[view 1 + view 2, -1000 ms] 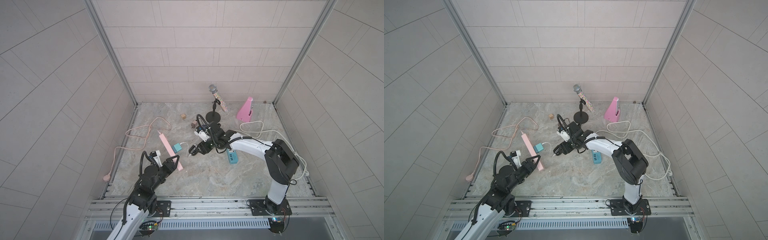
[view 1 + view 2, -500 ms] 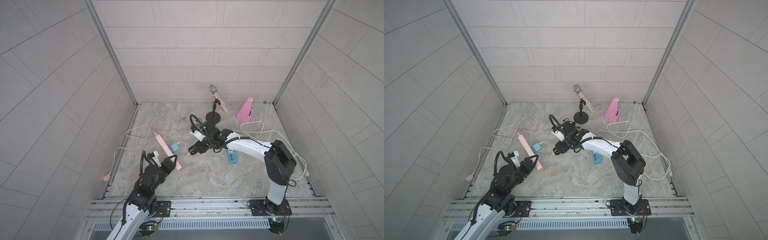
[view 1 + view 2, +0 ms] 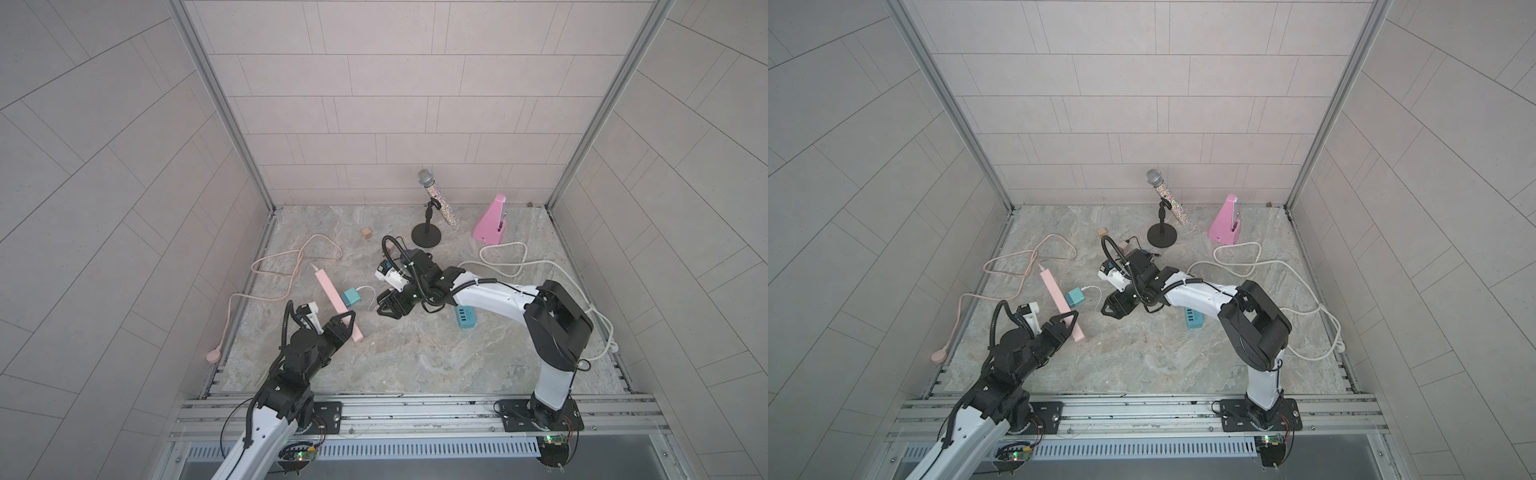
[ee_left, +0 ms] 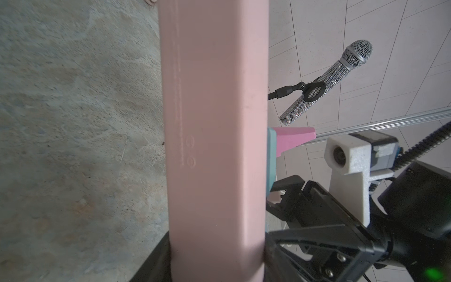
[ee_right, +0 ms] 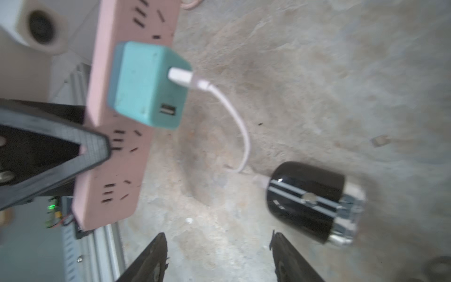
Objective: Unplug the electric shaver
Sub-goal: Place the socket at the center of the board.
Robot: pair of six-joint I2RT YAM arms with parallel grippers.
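- The marble-patterned bench [image 3: 415, 357] carries almost everything.
- A pink power strip [image 3: 328, 286] is held slantwise off the bench by the left arm. Small embossed round marks on its back are too faint to read.
- The left tool [image 3: 347, 322] is clamped on the strip near the end closest to the arm bases, one finger on the socket face.
- The right tool [image 5: 217, 241] hangs over the bench with its jaws wide apart and nothing between them.
- The electric shaver [image 5: 307, 202] lies on its side just beside one right finger, near the strip. It has a glossy black rounded body with a silver stripe, a round button and a clear-looking cap. Any lettering is blurred.
- A teal USB charger [image 5: 146, 85] sits plugged into the strip, its second port free.
- A short white cable [image 5: 241, 127] runs from charger to shaver.
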